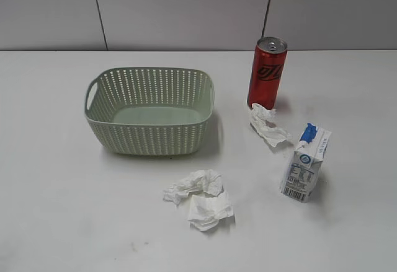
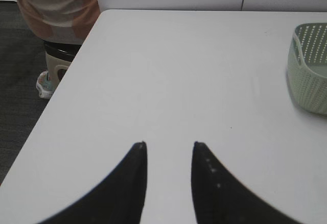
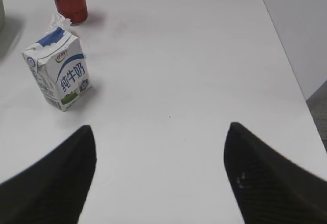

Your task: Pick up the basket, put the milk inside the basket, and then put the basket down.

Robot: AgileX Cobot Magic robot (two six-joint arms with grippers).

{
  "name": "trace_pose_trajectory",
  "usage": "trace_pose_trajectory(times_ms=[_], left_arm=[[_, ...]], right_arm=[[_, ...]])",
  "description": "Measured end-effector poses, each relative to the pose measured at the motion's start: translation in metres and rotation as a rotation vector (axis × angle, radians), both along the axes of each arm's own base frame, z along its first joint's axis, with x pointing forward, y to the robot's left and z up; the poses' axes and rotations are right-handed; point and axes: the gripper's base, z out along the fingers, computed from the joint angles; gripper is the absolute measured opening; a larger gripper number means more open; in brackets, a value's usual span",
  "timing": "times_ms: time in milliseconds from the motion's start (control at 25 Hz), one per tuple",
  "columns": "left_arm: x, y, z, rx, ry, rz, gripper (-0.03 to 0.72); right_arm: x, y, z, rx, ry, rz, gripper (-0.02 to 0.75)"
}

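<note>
The pale sage-green basket [image 1: 150, 109] stands empty on the white table, left of centre; its left end shows at the right edge of the left wrist view [image 2: 310, 68]. The milk carton [image 1: 305, 163], white with a blue top, stands upright at the front right; it also shows in the right wrist view [image 3: 57, 70]. No arm shows in the exterior view. My left gripper [image 2: 169, 145] is open and empty over bare table, far left of the basket. My right gripper [image 3: 161, 128] is wide open and empty, to the right of the milk.
A tall red soda can [image 1: 267, 73] stands behind the milk. Crumpled white tissues [image 1: 201, 196] lie by the can [image 1: 267, 124] and in front of the basket. The table's left edge [image 2: 66, 76] drops to the floor, where some other things show.
</note>
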Motion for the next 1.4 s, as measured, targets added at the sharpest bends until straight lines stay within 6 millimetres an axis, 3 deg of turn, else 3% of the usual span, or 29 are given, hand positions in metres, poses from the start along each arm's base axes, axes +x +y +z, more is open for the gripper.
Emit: trace_pose_trajectory(times_ms=[1400], left_arm=[[0.0000, 0.0000, 0.0000, 0.000, 0.000, 0.000, 0.236]], right_arm=[[0.0000, 0.0000, 0.0000, 0.000, 0.000, 0.000, 0.592]])
